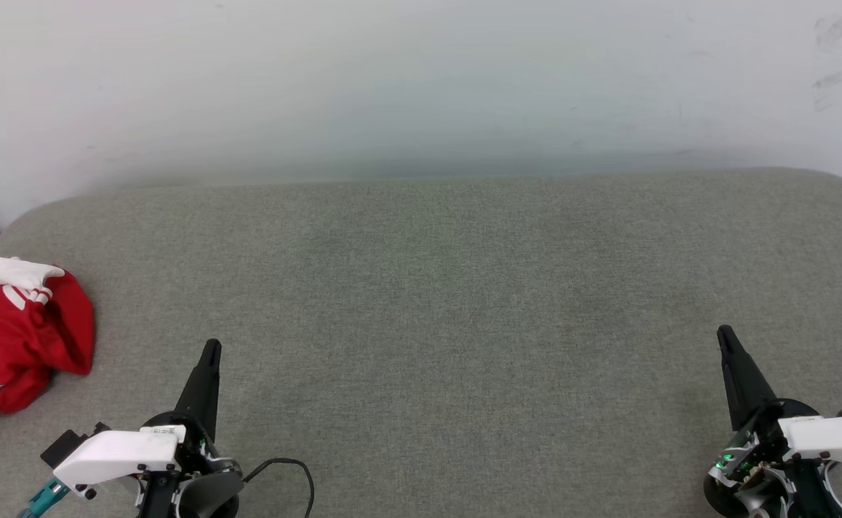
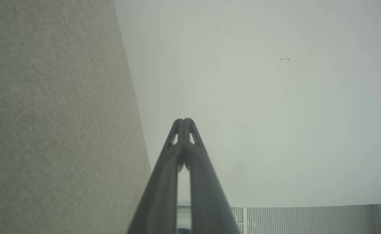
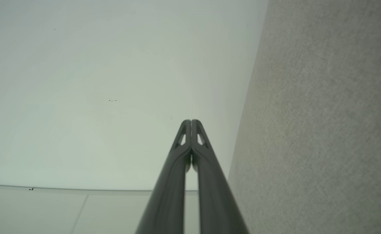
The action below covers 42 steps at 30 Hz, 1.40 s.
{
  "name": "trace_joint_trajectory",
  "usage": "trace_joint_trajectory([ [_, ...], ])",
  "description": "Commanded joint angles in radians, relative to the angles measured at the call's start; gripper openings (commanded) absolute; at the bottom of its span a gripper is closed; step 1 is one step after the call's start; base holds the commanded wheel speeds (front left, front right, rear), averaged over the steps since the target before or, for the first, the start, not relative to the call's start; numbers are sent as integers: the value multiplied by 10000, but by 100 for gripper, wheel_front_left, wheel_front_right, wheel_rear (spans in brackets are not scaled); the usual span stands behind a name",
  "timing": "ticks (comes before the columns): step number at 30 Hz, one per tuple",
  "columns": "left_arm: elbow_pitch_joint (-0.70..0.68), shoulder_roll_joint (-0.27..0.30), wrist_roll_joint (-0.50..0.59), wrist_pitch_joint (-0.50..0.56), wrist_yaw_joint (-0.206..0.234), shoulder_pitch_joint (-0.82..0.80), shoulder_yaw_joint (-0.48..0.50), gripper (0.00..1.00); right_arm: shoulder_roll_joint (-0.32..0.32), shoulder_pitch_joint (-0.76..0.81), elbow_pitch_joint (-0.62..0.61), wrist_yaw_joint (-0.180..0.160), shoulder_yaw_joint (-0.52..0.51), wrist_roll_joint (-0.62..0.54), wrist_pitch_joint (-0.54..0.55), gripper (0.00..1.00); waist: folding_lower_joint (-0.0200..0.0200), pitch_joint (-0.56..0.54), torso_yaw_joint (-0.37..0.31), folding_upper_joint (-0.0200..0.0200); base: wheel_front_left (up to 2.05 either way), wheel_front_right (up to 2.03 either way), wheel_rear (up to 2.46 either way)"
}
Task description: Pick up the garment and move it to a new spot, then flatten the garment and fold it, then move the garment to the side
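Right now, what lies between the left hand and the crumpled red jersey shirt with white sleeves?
Nothing lies there: the head view shows a bare stretch of grey woven cushion between the shut left hand and the crumpled red jersey shirt.

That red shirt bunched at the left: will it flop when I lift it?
Likely floppy: the garment lies crumpled in soft folds, so one pinch should leave most hanging. Pushed, it would probably bunch rather than slide on the textured grey surface.

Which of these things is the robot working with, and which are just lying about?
For the job: red garment, crumpled at the far left; left gripper and right gripper, both shut, empty.
Just there: grey padded surface, white wall, black cable.
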Motion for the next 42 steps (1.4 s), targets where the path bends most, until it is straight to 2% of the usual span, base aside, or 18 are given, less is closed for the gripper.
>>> trace_joint_trajectory([
  [1,-2,-10,12,16,-43,-69,22,0,36,-125,5,-3,6,-43,4,0,0,0,0,-1,0,0,0],
  [23,-3,-10,12,16,-43,-69,21,0,36,-125,5,-3,6,-43,4,0,0,0,0,-1,0,0,0],
  [24,30,-2,-2,-3,2,11,-8,100,0,16,29,0,0,3,-1,100,0,0,0,-1,0,0,0],
  [33,-1,-24,202,-335,11,313,-45,100,7,327,156,-2,51,-220,-322,100,0,12,-2,-1,0,0,0],
  [42,-318,-21,1606,-766,212,236,341,100,8,378,-181,-2,-145,-1487,-753,100,0,45,-1,-1,0,0,0],
])
